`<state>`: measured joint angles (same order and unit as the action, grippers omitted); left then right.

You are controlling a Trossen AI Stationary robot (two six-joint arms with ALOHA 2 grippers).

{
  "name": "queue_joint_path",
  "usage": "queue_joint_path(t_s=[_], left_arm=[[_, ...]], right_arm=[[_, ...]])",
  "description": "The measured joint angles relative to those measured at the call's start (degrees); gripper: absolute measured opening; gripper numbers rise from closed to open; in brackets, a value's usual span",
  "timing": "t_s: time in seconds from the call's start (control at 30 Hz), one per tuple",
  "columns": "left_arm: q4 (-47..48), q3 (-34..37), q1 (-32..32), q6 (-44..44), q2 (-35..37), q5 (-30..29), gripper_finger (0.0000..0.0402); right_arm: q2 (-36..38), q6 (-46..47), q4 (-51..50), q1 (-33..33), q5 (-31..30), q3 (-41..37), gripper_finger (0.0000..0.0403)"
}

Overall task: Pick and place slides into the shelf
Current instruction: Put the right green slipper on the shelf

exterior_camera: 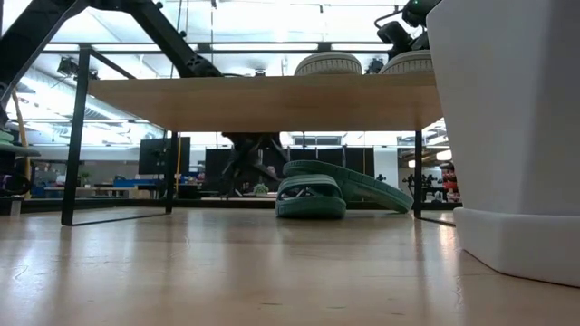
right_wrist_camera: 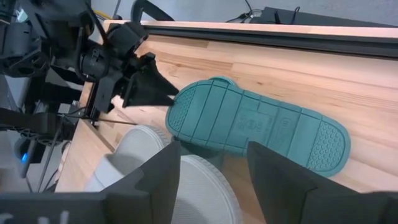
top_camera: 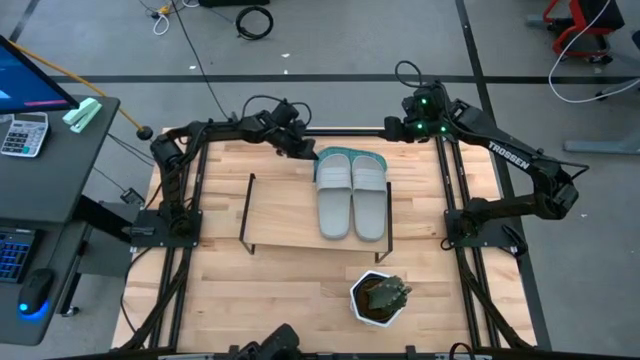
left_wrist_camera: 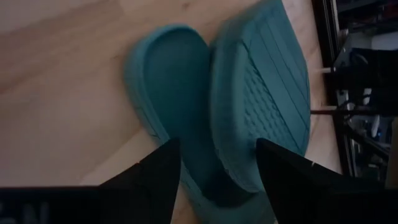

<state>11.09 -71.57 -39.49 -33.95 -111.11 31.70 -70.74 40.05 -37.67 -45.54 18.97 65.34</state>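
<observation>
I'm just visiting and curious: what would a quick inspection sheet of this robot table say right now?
Surface: wooden table, mostly bare.
Job's things: two grey slides on the shelf; two teal slides behind it on the table, one tipped sole-up against the other.
Clutter: white plant pot.
Grippers: left gripper open around the teal slides; right gripper open, hovering above them.
Cables: loose on the floor.
Surroundings: desk with calculator.
</observation>
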Motion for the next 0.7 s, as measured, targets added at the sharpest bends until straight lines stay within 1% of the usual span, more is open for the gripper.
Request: queue_joint_path(t_s=[0.13,0.3,0.53,0.7], left_arm=[[-0.9,0.0,-0.3,-0.2,0.0,0.0,0.0212],[-1.0,0.0,0.9,-0.3,0.0,0.0,0.0207],[-1.1,0.0,2.1,-0.3,0.0,0.0,0.0213],[-1.6,0.0,2.3,0.0,0.0,0.0,0.0207]], right_arm=[[0.0,0.0,0.0,0.0,0.0,0.0,0.0193],[0.0,-0.1,0.0,0.0,0.0,0.0,0.0193],[0.0,-0.7,0.0,0.0,0.0,0.0,0.0193],[0.0,-0.8,0.0,0.0,0.0,0.0,0.0193]])
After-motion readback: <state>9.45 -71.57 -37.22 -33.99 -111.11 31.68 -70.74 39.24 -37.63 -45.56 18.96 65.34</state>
